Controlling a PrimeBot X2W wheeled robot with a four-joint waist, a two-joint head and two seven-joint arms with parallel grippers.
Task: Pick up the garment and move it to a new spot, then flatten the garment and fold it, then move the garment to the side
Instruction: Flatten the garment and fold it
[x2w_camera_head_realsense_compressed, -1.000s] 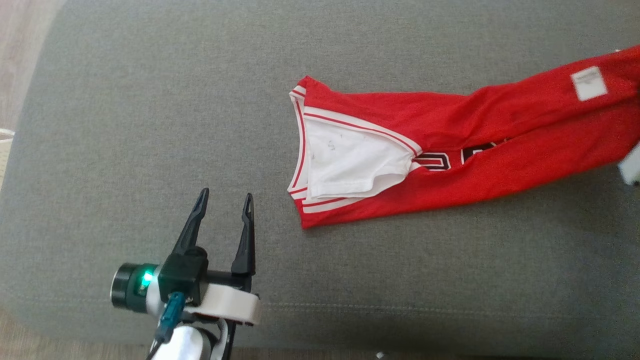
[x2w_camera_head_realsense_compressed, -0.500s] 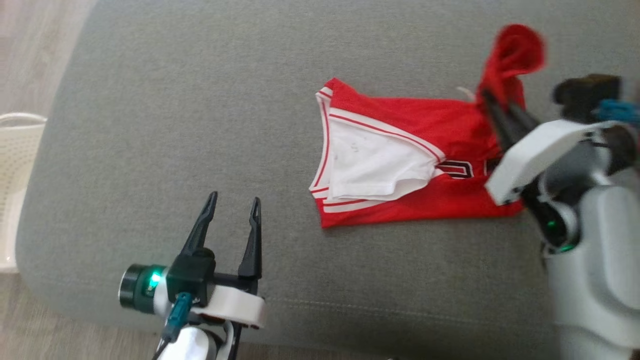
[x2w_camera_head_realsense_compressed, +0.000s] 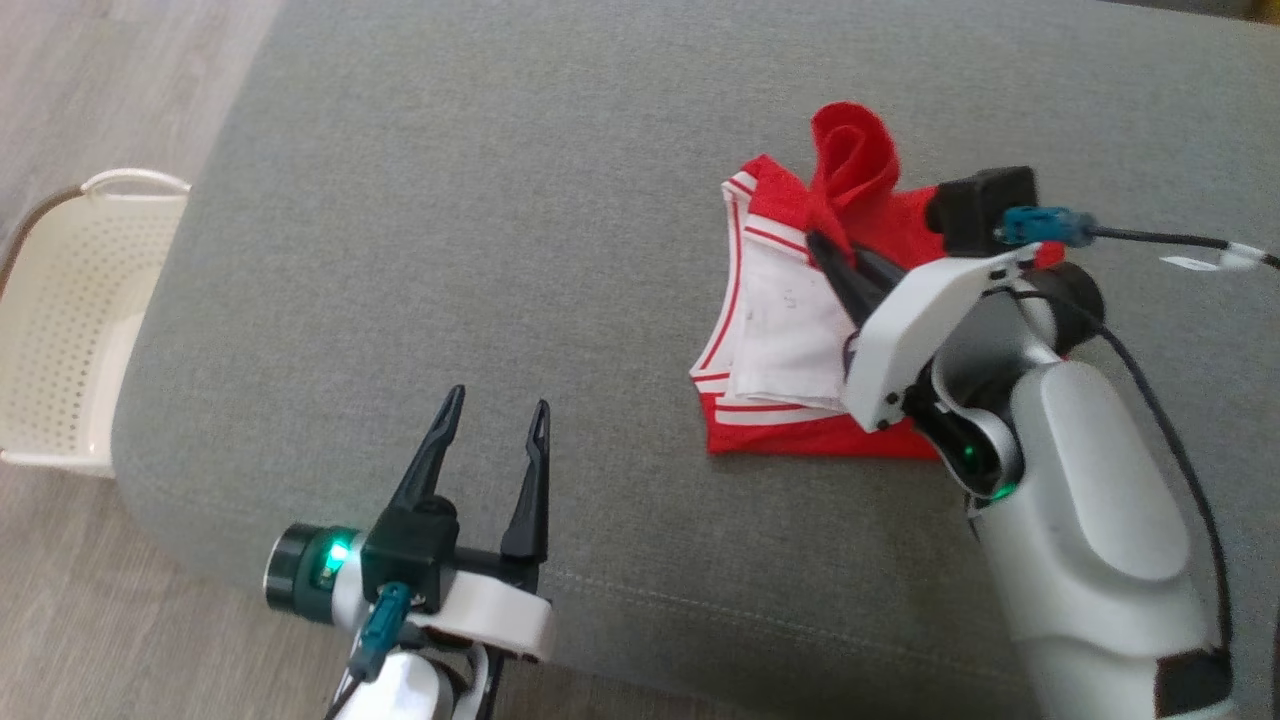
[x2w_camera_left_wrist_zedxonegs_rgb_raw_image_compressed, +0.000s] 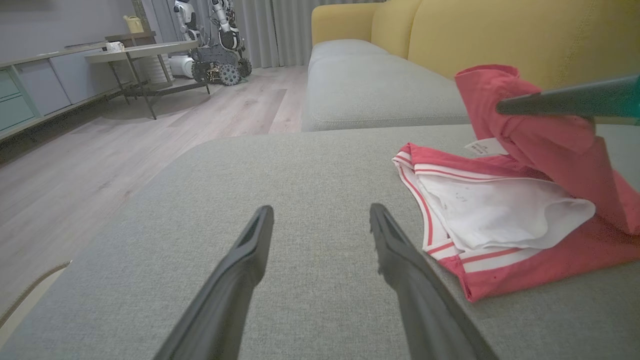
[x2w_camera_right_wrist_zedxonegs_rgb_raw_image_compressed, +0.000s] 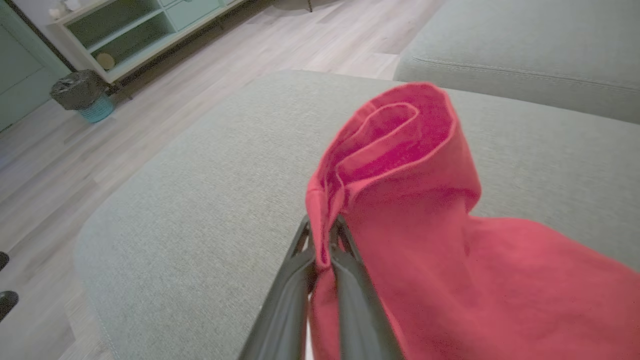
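Note:
The garment (x2w_camera_head_realsense_compressed: 790, 330) is a red jersey with white trim and a white inside, lying on the grey sofa seat (x2w_camera_head_realsense_compressed: 520, 220). My right gripper (x2w_camera_head_realsense_compressed: 822, 243) is shut on the garment's red hem, holding a curled fold (x2w_camera_right_wrist_zedxonegs_rgb_raw_image_compressed: 400, 150) up over the striped neck end. The same raised fold (x2w_camera_left_wrist_zedxonegs_rgb_raw_image_compressed: 505, 100) shows at the right of the left wrist view, above the flat white part (x2w_camera_left_wrist_zedxonegs_rgb_raw_image_compressed: 495, 215). My left gripper (x2w_camera_head_realsense_compressed: 497, 407) stands open over bare cushion at the lower left, apart from the garment, with nothing between its fingers (x2w_camera_left_wrist_zedxonegs_rgb_raw_image_compressed: 400, 250).
A cream perforated basket (x2w_camera_head_realsense_compressed: 60, 310) stands on the wood floor left of the seat. A yellow sofa back (x2w_camera_left_wrist_zedxonegs_rgb_raw_image_compressed: 475, 35) rises behind it. Across the room are a table (x2w_camera_left_wrist_zedxonegs_rgb_raw_image_compressed: 140, 50), another robot (x2w_camera_left_wrist_zedxonegs_rgb_raw_image_compressed: 210, 45) and green cabinets (x2w_camera_right_wrist_zedxonegs_rgb_raw_image_compressed: 150, 25).
My right gripper has carried the garment's far end leftward over the rest, doubling the long red strip into a short bundle. The head camera has swung, bringing the basket into view. Left gripper stays open.

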